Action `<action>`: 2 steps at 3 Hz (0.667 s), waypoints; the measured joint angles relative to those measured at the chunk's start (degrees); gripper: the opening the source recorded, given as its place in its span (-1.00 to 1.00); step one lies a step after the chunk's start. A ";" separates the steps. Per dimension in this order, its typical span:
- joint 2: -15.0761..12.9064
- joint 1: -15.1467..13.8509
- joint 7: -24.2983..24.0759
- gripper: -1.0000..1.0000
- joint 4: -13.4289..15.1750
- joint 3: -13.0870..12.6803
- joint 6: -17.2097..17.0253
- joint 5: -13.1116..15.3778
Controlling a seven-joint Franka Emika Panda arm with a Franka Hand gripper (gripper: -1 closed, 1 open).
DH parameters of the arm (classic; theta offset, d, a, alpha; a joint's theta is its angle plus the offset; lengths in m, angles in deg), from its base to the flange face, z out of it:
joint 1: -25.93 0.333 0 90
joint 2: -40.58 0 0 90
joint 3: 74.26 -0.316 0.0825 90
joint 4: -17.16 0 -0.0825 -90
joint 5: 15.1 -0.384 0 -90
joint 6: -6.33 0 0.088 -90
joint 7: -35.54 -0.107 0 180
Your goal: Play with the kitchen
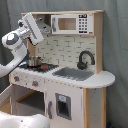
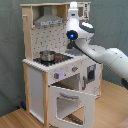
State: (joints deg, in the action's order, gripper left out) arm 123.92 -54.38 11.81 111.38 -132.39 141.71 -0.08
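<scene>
Grey curtain backdrop, kitchen (image 1: 70,75) with oven door open, pincer (image 1: 44,27) raised near its hood, finger state unclear

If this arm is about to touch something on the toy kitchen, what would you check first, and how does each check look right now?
1. Oven door open: ok, it hangs down.
2. Pot upright on the stovetop: ok.
3. Sink free of things: ok.
4. Arm off the pot: ok, it is up by the range hood.
5. Claw open or shut: cannot tell.
6. Microwave door shut: ok.
</scene>
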 joint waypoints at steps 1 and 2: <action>-0.59 -2.84 -0.18 -1.00 -4.10 -0.22 -2.57 -3.07; -1.02 -4.69 -0.18 -1.00 -8.19 -1.12 -6.05 -5.85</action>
State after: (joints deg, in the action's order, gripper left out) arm 122.90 -59.07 11.63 103.19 -133.51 135.66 -5.93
